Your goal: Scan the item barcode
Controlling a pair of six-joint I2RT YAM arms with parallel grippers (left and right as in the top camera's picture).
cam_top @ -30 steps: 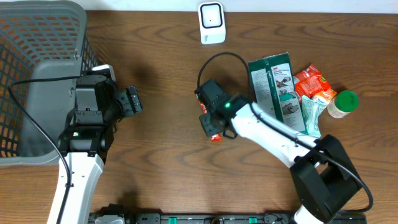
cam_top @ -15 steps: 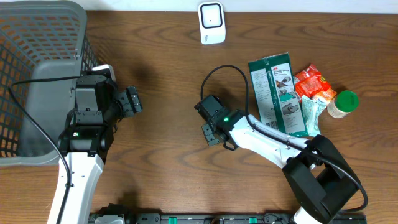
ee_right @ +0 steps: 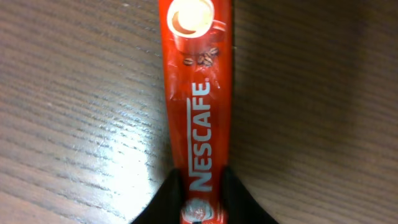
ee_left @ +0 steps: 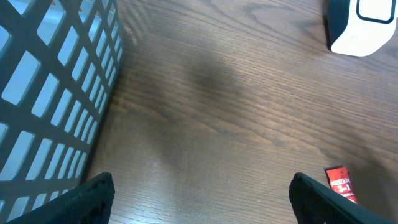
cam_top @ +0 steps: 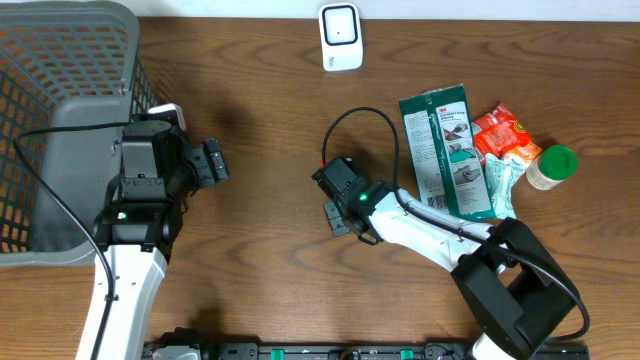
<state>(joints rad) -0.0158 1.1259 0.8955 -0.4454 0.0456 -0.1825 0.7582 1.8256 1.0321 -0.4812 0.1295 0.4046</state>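
A dark brown wood-grain surface (cam_top: 260, 120) lay under soft light, a pale strip (cam_top: 500, 6) along its far edge

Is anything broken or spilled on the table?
Nothing looks broken or spilled. The green pack and orange packet lie bunched together at the right, a bit crooked. The right tool is pinching a Nescafe stick, which looks whole.

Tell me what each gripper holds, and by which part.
Right gripper pinches the red Nescafe coffee stick sachet across its width near the end away from the cup picture. Left gripper is open, holding nothing.
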